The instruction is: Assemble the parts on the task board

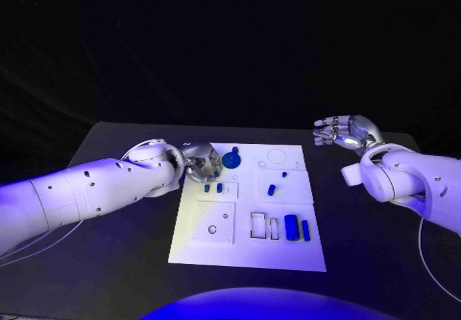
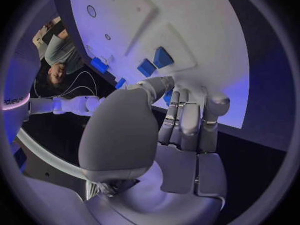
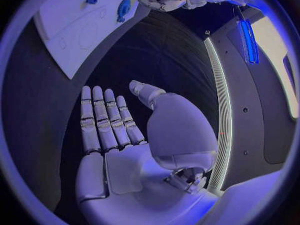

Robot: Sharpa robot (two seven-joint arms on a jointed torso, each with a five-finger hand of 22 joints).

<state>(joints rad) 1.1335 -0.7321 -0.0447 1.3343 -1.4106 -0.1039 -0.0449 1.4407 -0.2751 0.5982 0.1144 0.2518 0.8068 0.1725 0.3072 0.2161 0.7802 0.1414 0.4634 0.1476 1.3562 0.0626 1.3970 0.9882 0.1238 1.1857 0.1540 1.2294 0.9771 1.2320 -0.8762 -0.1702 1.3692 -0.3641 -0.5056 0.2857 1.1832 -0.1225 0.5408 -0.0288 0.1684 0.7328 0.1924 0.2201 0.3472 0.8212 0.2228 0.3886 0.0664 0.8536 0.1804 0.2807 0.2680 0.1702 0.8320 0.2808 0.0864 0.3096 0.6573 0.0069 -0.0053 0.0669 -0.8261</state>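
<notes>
Left hand (image 1: 200, 162), fingers curled at the board's (image 1: 248, 250) edge, grip unclear, has the round blue part (image 1: 232, 160) close by at three o'clock; right hand (image 1: 348, 131) open, well apart

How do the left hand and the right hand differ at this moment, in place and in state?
The left hand is over the task board, at its far left edge near the small blue parts; the right hand is off the board, above the black table beyond its far right corner. The left hand's fingers point down towards the board; whether they hold a part cannot be told. The right hand has its fingers spread and holds nothing. Both are silver hands on white arms.
</notes>
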